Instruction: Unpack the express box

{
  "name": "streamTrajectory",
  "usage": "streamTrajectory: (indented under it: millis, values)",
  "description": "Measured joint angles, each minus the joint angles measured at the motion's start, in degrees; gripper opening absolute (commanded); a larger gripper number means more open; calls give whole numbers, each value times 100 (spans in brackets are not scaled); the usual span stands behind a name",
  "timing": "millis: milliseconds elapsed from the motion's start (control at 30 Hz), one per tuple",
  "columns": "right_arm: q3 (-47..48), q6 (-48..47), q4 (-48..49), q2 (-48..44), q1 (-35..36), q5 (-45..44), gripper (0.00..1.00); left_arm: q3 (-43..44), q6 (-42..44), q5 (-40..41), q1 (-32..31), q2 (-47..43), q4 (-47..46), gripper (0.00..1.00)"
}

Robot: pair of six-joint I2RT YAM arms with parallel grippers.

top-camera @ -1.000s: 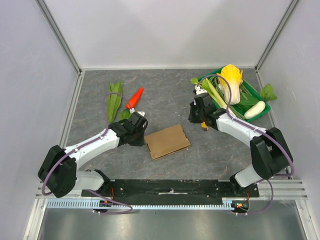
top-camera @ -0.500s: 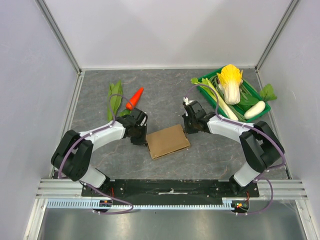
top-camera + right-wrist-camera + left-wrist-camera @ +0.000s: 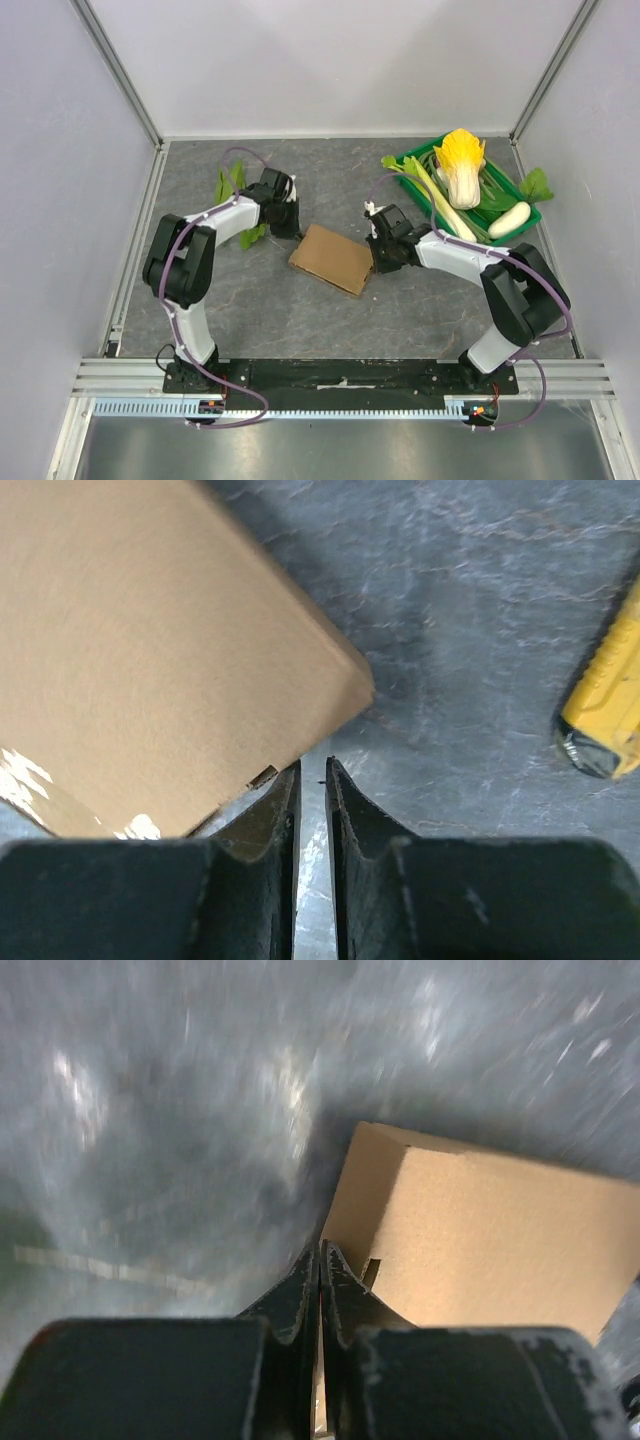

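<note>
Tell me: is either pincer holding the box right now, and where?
Yes, the left one, by the box's left end. Left pincer is shut at the express box edge, the thin cardboard between its fingers; right pincer, nearly shut, sits at a corner with a bare gap.

I see open grey stone tabletop [image 3: 260, 300] along the whole near side of the flat brown cardboard box [image 3: 332, 259], and bare surface behind it up to the back wall. My left gripper [image 3: 291, 222] blocks the box's left corner; my right gripper [image 3: 377, 253] crowds its right edge. A small yellow object [image 3: 603, 718] lies just right of there. The green plastic crate [image 3: 520, 215] of vegetables fills the far right corner.
</note>
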State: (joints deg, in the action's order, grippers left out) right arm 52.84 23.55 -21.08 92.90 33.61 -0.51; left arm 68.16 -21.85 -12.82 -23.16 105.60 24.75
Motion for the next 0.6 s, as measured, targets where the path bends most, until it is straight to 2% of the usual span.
streamTrajectory:
  millis: [167, 267, 433, 533, 567, 600]
  values:
    - [2, -103, -127, -50, 166, 234, 21, 916, 28, -341, 98, 728, -527, 6]
    - [22, -72, -129, -118, 258, 221, 24, 1335, 24, -466, 79, 1005, -658, 15]
    - [125, 48, -286, -555, 264, -236, 29, 1482, 26, -352, 70, 990, -682, 27]
    - [275, 94, -363, -973, 262, -535, 45, 1480, 37, -103, 92, 824, -619, 32]
    - [374, 96, -369, -1075, 262, -634, 54, 1467, 44, 4, 92, 708, -592, 32]
    - [498, 81, -356, -1154, 262, -743, 60, 1447, 48, 111, 96, 560, -564, 32]
